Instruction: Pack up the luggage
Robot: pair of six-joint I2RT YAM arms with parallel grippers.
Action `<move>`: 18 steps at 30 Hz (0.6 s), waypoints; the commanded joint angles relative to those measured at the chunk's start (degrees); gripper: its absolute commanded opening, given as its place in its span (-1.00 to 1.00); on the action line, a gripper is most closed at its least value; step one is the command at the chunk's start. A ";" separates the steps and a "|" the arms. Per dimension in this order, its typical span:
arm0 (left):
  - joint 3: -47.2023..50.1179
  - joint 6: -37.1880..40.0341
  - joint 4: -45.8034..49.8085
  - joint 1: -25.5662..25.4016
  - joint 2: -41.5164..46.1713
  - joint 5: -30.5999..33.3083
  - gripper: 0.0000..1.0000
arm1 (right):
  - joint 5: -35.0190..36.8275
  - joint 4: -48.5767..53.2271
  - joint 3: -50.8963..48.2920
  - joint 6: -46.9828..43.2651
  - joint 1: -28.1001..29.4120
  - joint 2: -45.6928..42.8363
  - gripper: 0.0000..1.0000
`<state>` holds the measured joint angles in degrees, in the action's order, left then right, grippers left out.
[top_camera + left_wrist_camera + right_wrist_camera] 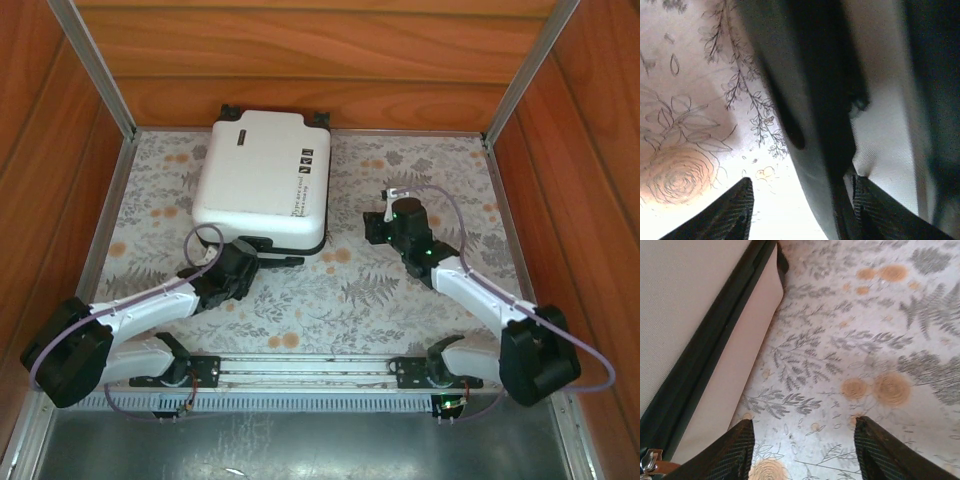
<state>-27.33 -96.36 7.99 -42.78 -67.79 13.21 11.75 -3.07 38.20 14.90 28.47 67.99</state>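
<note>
A: Where was the luggage (pixel 262 180) sitting?

B: Flat and shut on the far left of the counter (pixel 400 300), its wheels (pixel 228 112) toward the back wall (pixel 300 100). The left claw (pixel 800 200) was right at its near edge, fingers (pixel 730 210) spread, with the dark handle (pixel 825 125) running up between them and nothing pinched

A: And the other one?

B: The right claw (pixel 802 435) was spread too, over bare counter near the case's right side, holding nothing

A: So what worried you?

B: Mostly the left one. I judged that if it closed there, it would bite on the handle bar. That smooth bar could squirt out and skid the case. A push instead could jam it into the wall or swing it round, since nothing braced the other side

A: Anything on the right?

B: A small zip pull (pixel 650 462) sat at the corner of its view. Reaching for it from that angle, a finger could ride over the seam and miss. I also couldn't tell whether the zip was fully run, so a lift might have let the lid gape
</note>
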 commanded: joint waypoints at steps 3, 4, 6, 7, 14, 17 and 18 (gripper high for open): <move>-6.78 16.37 11.30 -6.50 -3.27 0.44 0.28 | 6.58 4.10 -1.46 -1.00 -1.16 -6.43 0.26; -8.76 19.51 11.64 -7.89 -4.40 0.39 0.30 | 7.04 4.90 -1.30 -0.81 -1.52 -7.17 0.28; -12.78 26.84 11.87 -10.01 -6.70 -0.55 0.30 | 7.19 5.91 -1.04 -1.04 -2.00 -7.77 0.28; -15.14 31.78 11.87 -11.21 -7.91 -1.01 0.30 | 7.33 6.04 -1.04 -1.30 -2.18 -7.87 0.28; -30.32 62.84 16.24 -16.02 -10.82 -4.23 0.61 | 5.80 5.83 -0.68 -2.96 -2.63 -7.68 0.28; -34.73 74.42 19.82 -16.06 -8.66 -3.46 0.65 | 5.78 5.55 -0.23 -4.00 -2.72 -8.03 0.29; -35.67 77.77 20.72 -16.06 -7.36 -1.26 0.66 | 5.96 5.20 -0.14 -4.53 -2.72 -8.20 0.29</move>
<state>-60.69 -36.95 23.44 -58.89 -78.06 10.70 17.10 2.59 37.76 12.40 26.17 60.45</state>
